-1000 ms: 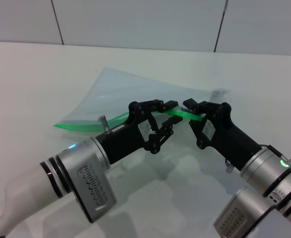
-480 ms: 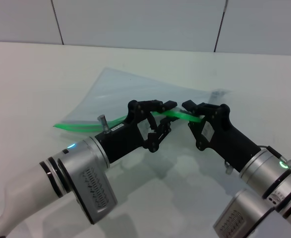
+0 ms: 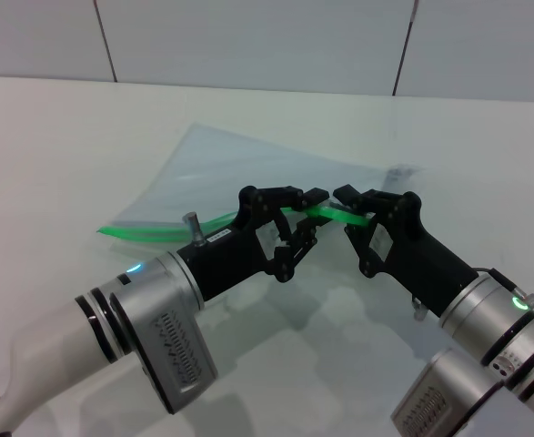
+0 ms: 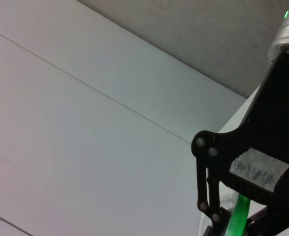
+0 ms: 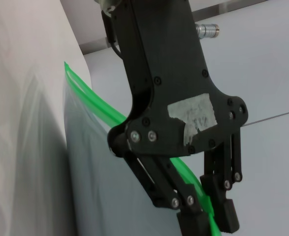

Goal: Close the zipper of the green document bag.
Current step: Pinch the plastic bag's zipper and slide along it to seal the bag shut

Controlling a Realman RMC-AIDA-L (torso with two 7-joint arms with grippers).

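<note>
The green document bag (image 3: 248, 168) lies on the white table, a translucent pale blue-grey pouch with its near edge lifted. Its bright green zipper (image 3: 144, 233) runs along that near edge and curves up to both grippers. My left gripper (image 3: 310, 217) is closing on the green strip near the middle of the scene. In the right wrist view the left gripper (image 5: 210, 219) is closing on the zipper (image 5: 92, 96) above the bag (image 5: 110, 172). My right gripper (image 3: 347, 211) holds the strip just to its right, almost touching it. The slider tab is hidden between the fingers.
The white table (image 3: 66, 137) extends wide to the left and behind the bag. Grey wall panels (image 3: 248, 36) stand at the far edge. Both forearms fill the near part of the head view.
The two grippers have stayed in place on the green strip. The bag has hardly moved.
</note>
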